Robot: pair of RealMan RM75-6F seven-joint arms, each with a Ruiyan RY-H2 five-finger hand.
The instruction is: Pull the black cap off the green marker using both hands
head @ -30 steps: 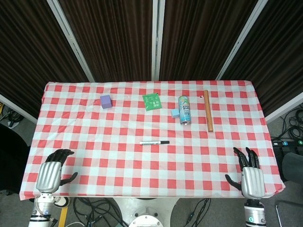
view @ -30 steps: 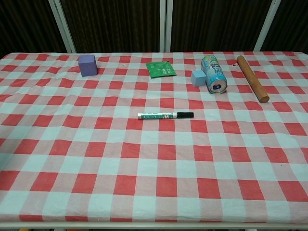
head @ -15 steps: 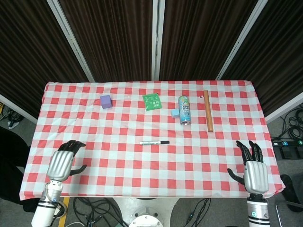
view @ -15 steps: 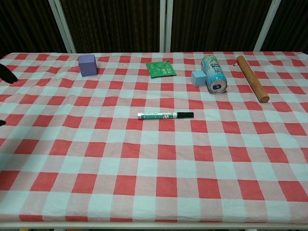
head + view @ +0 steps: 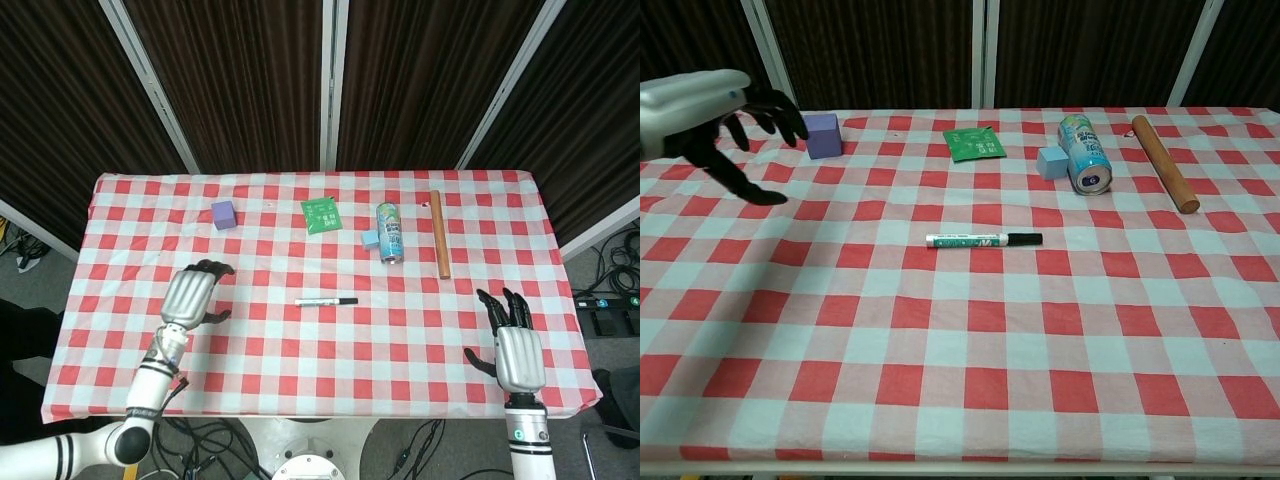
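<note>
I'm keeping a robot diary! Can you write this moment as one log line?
phase: reaching | left hand: open, above table | right hand: open, near edge | green marker: lying flat, untouched | black cap: on

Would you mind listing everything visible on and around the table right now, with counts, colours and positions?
marker: one, green-and-white barrel, lying flat mid-table
black cap: one, on the marker's right end
purple cube: one, far left
green packet: one, far centre
can: one, light blue, on its side, far right
small block: one, pale blue, beside the can
wooden rod: one, brown, far right
tablecloth: one, red-and-white check
left hand: one, silver and black, empty, left of the marker
right hand: one, empty, near right edge
</note>
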